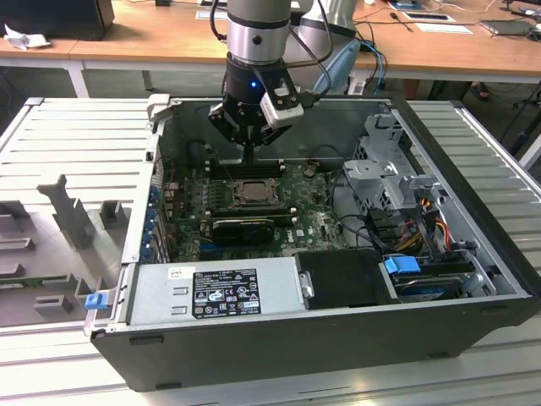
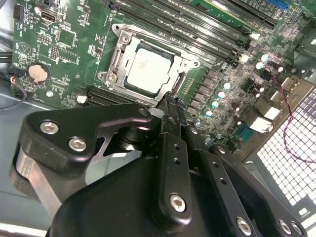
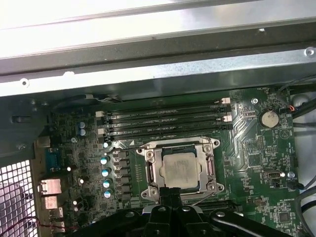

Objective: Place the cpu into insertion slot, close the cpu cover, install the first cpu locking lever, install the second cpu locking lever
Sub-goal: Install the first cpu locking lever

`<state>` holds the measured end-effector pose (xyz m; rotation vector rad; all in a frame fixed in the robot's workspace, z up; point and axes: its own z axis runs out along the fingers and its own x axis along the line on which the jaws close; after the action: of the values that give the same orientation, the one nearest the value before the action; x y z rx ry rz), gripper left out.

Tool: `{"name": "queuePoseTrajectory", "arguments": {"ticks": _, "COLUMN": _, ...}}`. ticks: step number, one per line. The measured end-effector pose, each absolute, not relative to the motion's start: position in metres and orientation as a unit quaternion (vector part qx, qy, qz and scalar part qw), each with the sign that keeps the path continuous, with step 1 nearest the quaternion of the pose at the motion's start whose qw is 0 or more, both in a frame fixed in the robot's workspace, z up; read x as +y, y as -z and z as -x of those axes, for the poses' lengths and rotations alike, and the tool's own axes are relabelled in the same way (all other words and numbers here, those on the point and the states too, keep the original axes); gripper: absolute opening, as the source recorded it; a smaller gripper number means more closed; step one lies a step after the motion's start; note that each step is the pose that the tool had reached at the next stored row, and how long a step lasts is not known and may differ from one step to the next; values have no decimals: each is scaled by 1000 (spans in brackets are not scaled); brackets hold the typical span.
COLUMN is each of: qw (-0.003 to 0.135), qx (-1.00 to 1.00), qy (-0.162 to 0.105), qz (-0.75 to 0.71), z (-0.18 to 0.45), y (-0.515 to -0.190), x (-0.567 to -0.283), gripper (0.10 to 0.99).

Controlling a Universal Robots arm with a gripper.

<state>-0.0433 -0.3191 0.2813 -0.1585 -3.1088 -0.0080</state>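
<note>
Silver-grey cpu (image 3: pixel 178 169) lies flat, top upward, square with its socket (image 3: pixel 152 171).

Cpu (image 2: pixel 148 69) matt metal; cpu cover (image 2: pixel 116 61) shiny metal.

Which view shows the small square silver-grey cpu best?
Second wrist view: the small square silver-grey cpu appears largest there, with its top face clear. The first wrist view shows the cpu whole but smaller. The exterior view shows the cpu as a small pale square.

Pale silver cpu (image 2: pixel 148 69), silvery cpu cover (image 2: pixel 117 60), green motherboard (image 2: pixel 64 54) (blue-capped capacitors (image 3: pixel 104 172)), black gripper (image 2: pixel 170 102)
</note>
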Motion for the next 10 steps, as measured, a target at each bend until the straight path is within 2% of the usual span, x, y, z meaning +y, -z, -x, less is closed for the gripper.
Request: {"name": "queuePoseTrajectory", "arguments": {"ticks": 10, "qw": 15, "qx": -999, "qy": 1, "qz": -47, "z": 43, "y": -280, "x": -319, "gripper": 106}}
